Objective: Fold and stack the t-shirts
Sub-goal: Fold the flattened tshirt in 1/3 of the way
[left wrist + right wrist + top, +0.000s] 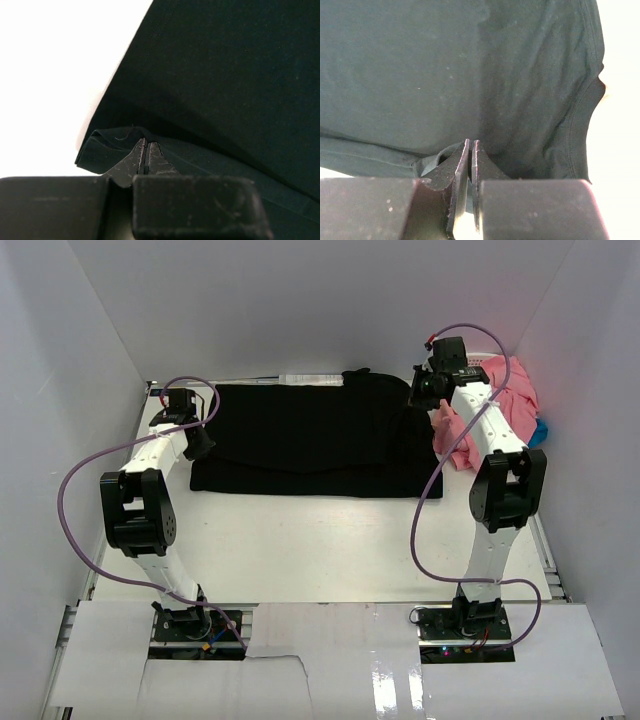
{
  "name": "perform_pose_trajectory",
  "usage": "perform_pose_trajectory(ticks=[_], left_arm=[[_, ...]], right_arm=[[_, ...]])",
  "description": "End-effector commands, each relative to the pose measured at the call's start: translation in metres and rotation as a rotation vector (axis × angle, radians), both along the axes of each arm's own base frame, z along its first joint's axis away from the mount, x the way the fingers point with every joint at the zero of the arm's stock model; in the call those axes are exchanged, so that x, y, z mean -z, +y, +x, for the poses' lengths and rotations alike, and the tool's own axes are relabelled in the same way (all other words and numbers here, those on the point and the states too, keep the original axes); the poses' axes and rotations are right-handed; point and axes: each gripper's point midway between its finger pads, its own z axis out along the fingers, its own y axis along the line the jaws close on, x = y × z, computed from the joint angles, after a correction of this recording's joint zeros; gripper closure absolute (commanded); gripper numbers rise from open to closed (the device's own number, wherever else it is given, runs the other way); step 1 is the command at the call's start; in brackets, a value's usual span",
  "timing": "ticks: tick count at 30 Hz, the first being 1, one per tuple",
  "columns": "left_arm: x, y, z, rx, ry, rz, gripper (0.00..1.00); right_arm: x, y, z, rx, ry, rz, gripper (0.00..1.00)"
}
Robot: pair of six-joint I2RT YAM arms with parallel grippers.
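Both jaws clamped on black t-shirt, pink t-shirts beside

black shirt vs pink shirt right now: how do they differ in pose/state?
The black shirt lies spread flat across the far middle of the table; the pink shirt is a crumpled heap at far right. The left end effector and right end effector are shut on the black shirt's two ends; neither grips the pink shirt. The black shirt covers much more table than the pink shirt. Shared: both plain, no print showing.
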Motion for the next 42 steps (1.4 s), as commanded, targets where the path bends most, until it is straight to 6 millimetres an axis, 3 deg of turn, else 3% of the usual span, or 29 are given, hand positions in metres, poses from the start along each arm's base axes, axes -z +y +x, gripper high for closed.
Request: perform_pose_trajectory(ticks=[1,11,25,42], left_arm=[[-0.011,0.005,0.01,-0.005,-0.036,0.022,1.0],[-0.006,0.008,0.013,-0.016,-0.024,0.035,1.0],[0.008,0.011,0.017,-0.023,0.008,0.051,1.0],[0.032,0.012,0.028,-0.008,0.071,0.056,1.0]], right_arm=[[-0.007,-0.002,0.013,0.007,-0.038,0.004,0.92],[0.008,-0.027,0.022,0.065,-0.017,-0.018,0.92],[0.027,-0.047,0.032,0.098,0.008,-0.016,0.92],[0.048,-0.051,0.052,0.105,0.023,0.009,0.9]])
